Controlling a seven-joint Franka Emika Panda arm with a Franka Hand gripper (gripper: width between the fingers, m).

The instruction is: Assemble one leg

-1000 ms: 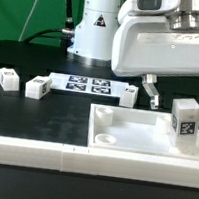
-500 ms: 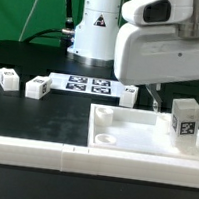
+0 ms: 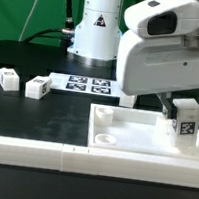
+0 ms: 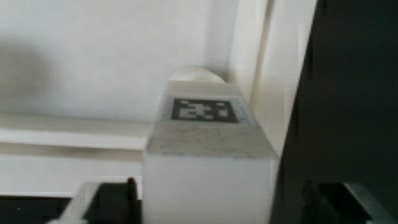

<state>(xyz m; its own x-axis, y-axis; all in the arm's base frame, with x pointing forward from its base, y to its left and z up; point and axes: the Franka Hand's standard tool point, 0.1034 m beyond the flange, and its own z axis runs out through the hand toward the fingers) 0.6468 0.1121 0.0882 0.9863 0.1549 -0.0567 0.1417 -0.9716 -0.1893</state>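
The leg [image 3: 185,118] is a small white post with a black-and-white tag, standing upright on the far right of the large flat white tray-like piece [image 3: 134,133]. My gripper [image 3: 178,109] has come down around it. In the wrist view the leg [image 4: 206,150] fills the space between my two dark fingers [image 4: 111,203], tag face up towards the camera. The jaws stand open on either side of the leg, with a gap still showing on one side. My gripper [image 4: 214,205] is not closed on it.
Two more small white posts [image 3: 7,78] [image 3: 37,87] lie on the black table at the exterior view's left. The marker board [image 3: 89,84] lies behind the tray. A white wall [image 3: 70,160] runs along the front. The arm's base [image 3: 96,27] stands at the back.
My gripper has moved to the exterior view's right, from beside the tray's back edge to over the standing leg, and now straddles it. The leg has not moved.
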